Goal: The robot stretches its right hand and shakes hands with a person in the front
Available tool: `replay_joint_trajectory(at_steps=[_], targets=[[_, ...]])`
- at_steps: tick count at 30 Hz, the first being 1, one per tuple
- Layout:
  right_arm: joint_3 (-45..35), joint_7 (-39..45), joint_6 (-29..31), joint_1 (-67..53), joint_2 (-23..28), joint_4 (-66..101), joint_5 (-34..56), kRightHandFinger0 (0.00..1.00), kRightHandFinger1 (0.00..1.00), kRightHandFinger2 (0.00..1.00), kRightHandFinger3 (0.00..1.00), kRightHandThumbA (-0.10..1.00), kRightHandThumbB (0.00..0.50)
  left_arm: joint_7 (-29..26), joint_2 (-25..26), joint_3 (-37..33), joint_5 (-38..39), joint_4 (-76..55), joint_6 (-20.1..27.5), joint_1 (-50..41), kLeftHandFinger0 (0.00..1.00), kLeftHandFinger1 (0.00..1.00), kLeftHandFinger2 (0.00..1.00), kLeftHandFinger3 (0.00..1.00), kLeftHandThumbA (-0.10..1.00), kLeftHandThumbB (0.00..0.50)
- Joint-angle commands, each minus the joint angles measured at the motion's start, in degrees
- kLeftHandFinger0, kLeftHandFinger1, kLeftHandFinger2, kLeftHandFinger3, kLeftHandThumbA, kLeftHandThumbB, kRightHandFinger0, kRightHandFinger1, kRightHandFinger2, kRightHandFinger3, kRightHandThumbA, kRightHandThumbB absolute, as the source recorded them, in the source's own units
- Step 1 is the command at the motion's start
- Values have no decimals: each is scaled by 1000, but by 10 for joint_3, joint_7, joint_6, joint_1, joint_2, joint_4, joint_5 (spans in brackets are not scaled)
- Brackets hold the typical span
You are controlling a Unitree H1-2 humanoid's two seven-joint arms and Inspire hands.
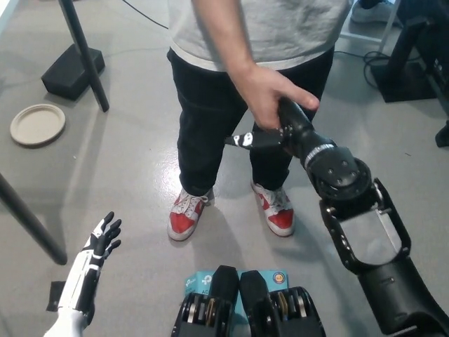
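The person's bare hand (270, 98) is wrapped over the top of the robot's black right hand (270, 133) in front of the person's dark trousers (210, 119), a little right of the picture's middle. The person's fingers curl down around the black hand, with the thumb lying toward the right side of the black wrist. One black finger with white markings (245, 140) juts out to the left from under the clasp; the rest of the black hand is covered, so how far it has closed on the person's hand cannot be told. The black right arm (351, 210) rises from the bottom right corner and stretches up and left to the clasp.

The person stands facing the robot in a grey T-shirt (266, 28), with red and white sneakers (186, 214) planted on the grey floor (133, 161) just below the joined hands.

The white left hand (98, 242) rests at the lower left, well apart from the handshake, its dark fingers spread and holding nothing.

At the left edge a round beige plate (37, 125) lies flat on the floor. Near it a black rectangular block (72, 70) sits beside a slanted black pole (85, 53), and a second black pole (28, 217) crosses the lower left.
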State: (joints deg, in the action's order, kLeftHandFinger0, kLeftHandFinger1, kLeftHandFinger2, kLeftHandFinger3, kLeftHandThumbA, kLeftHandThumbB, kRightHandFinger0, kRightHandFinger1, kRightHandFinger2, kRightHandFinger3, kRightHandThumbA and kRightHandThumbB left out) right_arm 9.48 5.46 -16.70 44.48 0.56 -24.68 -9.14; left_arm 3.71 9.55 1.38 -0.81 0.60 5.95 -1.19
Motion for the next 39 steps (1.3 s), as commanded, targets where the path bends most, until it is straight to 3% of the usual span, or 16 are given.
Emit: replay_joint_trajectory(at_steps=[1,7,8,9,10,11,12,15,16,17,27,28,29,31,33,39], targets=[[10,-21,-3,58,-20,3,-23,1000,1000,1000,1000,966,339,2,0,3,7,-16,15,6,1000,1000,1000,1000,1000,153],[11,-38,-20,81,-35,-4,-40,1000,1000,1000,1000,882,342,2,1,2,3,-21,7,5,1000,1000,1000,1000,1000,153],[10,-48,-19,86,-39,-10,-46,1000,1000,1000,1000,669,311,1,1,2,2,-21,7,6,1000,1000,1000,1000,1000,154],[9,-63,-16,92,-46,-19,-54,1000,1000,1000,1000,546,308,1,2,1,0,-21,7,7,1000,1000,1000,1000,1000,156],[8,-63,-16,93,-46,-19,-55,1000,1000,1000,1000,542,309,1,2,1,0,-21,7,7,1000,1000,1000,1000,1000,157],[9,-70,-13,93,-46,-25,-60,1000,1000,1000,1000,328,284,1,1,2,1,-20,6,8,1000,1000,1000,1000,1000,156],[11,-79,-7,93,-46,-32,-69,1000,1000,1000,1000,204,276,1,1,1,2,-19,5,9,1000,1000,1000,1000,1000,154],[10,-80,-6,94,-47,-34,-71,1000,1000,1000,1000,200,270,1,1,1,2,-19,5,9,1000,1000,1000,1000,1000,152],[9,-99,20,84,-46,-41,-79,1000,1000,1000,1000,18,259,4,1,1,5,-21,2,13,1000,1000,1000,1000,1000,151],[9,-102,23,83,-46,-42,-80,1000,1000,1000,1000,-9,260,4,1,1,5,-22,2,13,1000,1000,1000,1000,1000,151],[7,-98,6,22,-40,94,-89,1000,1000,1000,1000,59,231,-2,2,0,-6,-16,9,12,1000,1000,1000,1000,1000,167],[7,-76,-24,1,-40,212,-83,1000,1000,1000,1000,84,217,-1,3,1,-6,-16,12,11,1000,1000,1000,1000,1000,140],[9,-62,-45,-9,-39,284,-83,1000,1000,1000,1000,88,207,0,4,2,-4,-16,12,10,1000,1000,1000,1000,1000,149],[11,-54,-55,-12,-35,350,-88,1000,1000,1000,1000,83,219,0,5,1,-5,-16,10,11,1000,1000,1000,1000,1000,157],[12,-41,-89,-13,-35,423,-94,1000,1000,1000,1000,155,237,1,3,1,-1,-16,8,9,1000,1000,1000,1000,1000,164],[1,-13,-102,1,-42,552,-103,1000,1000,1000,1000,130,247,6,6,4,7,-11,16,18,1000,1000,1000,1000,1000,149]])
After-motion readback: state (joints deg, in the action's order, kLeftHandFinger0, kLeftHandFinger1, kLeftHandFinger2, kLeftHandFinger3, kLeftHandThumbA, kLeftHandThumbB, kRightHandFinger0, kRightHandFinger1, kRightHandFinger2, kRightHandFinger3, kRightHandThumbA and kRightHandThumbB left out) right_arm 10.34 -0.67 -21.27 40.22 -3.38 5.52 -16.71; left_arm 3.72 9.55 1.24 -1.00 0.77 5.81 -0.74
